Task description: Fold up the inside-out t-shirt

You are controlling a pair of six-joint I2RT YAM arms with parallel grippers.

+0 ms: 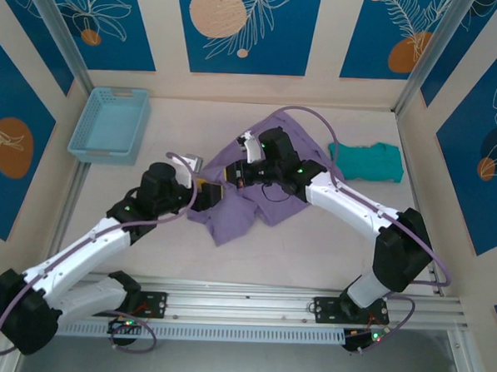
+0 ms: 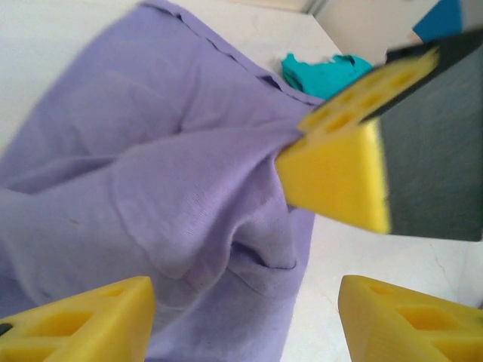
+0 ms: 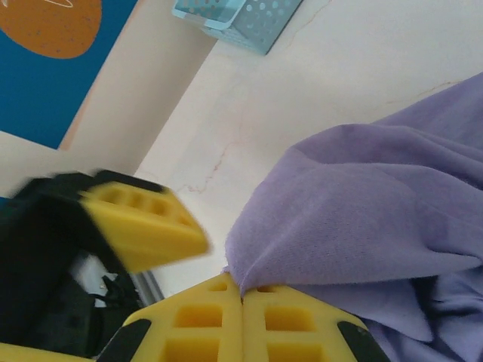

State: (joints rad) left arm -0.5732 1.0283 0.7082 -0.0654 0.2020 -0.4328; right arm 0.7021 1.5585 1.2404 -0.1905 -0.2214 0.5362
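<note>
- Closest in, my right pincer (image 3: 241, 290) is clenched, its pads pressed flat together on a pinched peak of the inside-out t-shirt (image 3: 362, 196). The cloth fans away from that pinch in a raised ridge.
- My left pincer (image 2: 245, 305) is released, jaws wide apart. Purple cloth lies beyond the gap, and nothing is gripped.
- The shirt lies crumpled on the surface (image 1: 312, 248), to the right of the light blue basket (image 1: 120, 93) and nearer my bases than the basket is. Its long axis runs on a slant: the far end points away from the basket, and the near end comes back toward my left arm.
- The pinch sits on the shirt's basket-side edge, with my left pincer just beside it on that same side, facing it. Seen from my left wrist, the pinch is ahead and off to the right of my open gap, not between the jaws.
- I judge my left arm the nearer one to the shirt's loose near end.
- A teal garment (image 1: 370, 163) lies past the shirt, on the side away from the basket.
</note>
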